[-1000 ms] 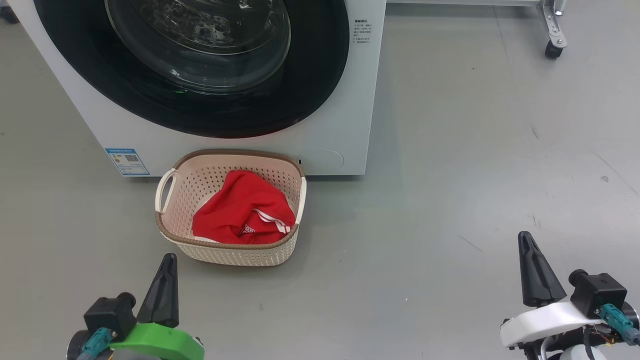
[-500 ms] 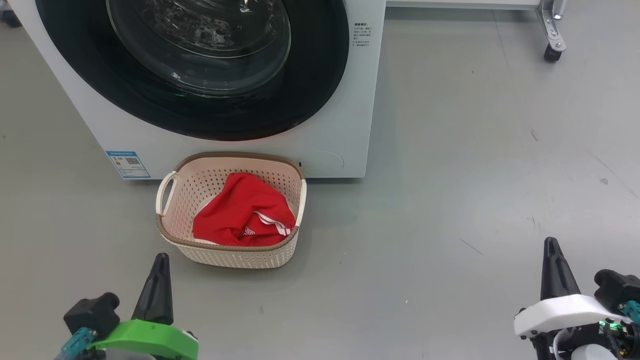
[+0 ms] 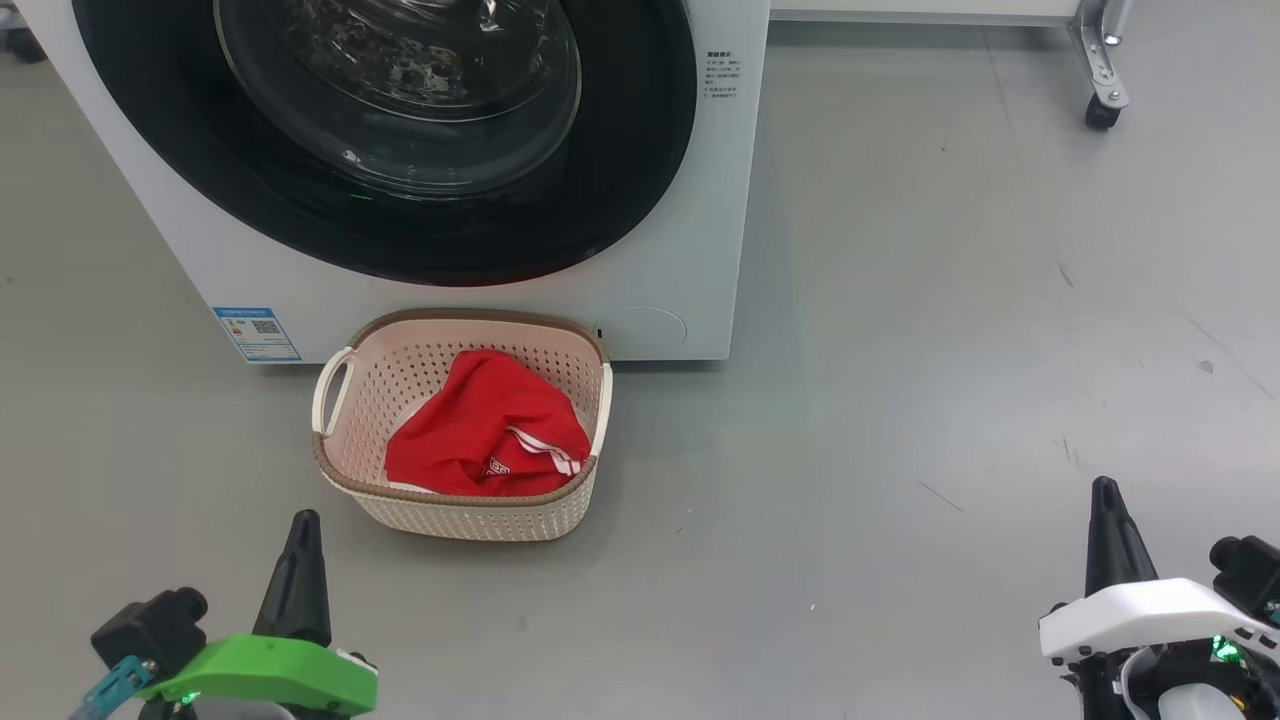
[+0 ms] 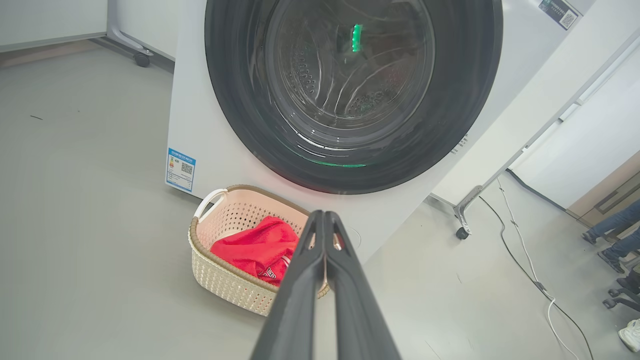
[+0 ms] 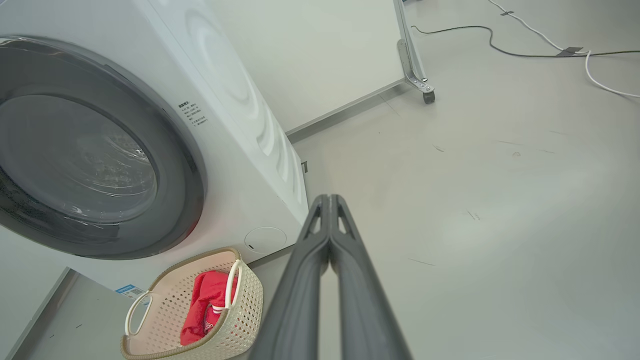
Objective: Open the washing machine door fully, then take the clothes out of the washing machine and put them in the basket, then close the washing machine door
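Nearest me, both arms hang low over the grey floor [image 3: 900,420]. The left pincer [image 3: 302,528], on its green mount, has its two dark fingers pressed tight together with nothing between them. The right pincer [image 3: 1104,497], on a white mount and well apart from the left, is closed and empty too. Each wrist view shows its own pair of fingers meeting in a single point.

Just beyond the left pincer the basket [image 3: 470,520] sits on the floor, its far rim close to the foot of the washing machine [image 3: 690,260]. The clothes [image 3: 480,425] lie crumpled inside it, red with white stripes turned toward the right wall.

Behind it, the washing machine door [image 3: 620,190] lies shut, flush against the white front. A blue label [image 3: 257,333] is stuck near the machine's lower left corner.

From the left wrist I also see the perforated drum through the glass, a green glint on it, a cable [image 4: 520,250] trailing across the floor, and at the far right what may be someone's legs and shoes [image 4: 612,227]. The right wrist view adds the machine's ribbed side panel and a castor frame [image 5: 417,75] farther back.
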